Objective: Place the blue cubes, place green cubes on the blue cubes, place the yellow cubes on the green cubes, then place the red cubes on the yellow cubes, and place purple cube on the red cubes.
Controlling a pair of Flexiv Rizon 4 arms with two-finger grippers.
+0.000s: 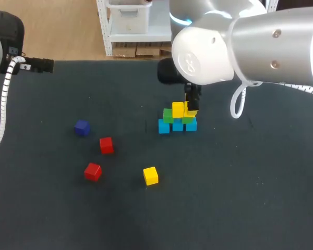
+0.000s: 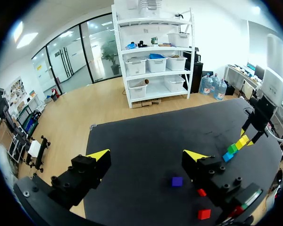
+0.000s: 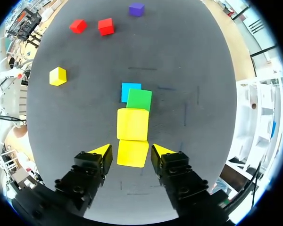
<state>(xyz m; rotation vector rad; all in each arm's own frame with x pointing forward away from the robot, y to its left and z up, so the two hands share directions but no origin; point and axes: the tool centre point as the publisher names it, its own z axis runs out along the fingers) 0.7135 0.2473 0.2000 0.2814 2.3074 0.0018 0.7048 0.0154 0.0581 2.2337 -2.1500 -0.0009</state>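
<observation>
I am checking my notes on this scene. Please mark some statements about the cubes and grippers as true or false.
Two red cubes lie loose on the table. True.
The purple cube tops the stack. False: it lies alone on the table.
The left gripper holds a cube. False: it is open and empty.
A loose yellow cube lies near the red cubes. True.
The right gripper is far from the stack. False: it is over it, a stacked yellow cube between its fingers.
</observation>
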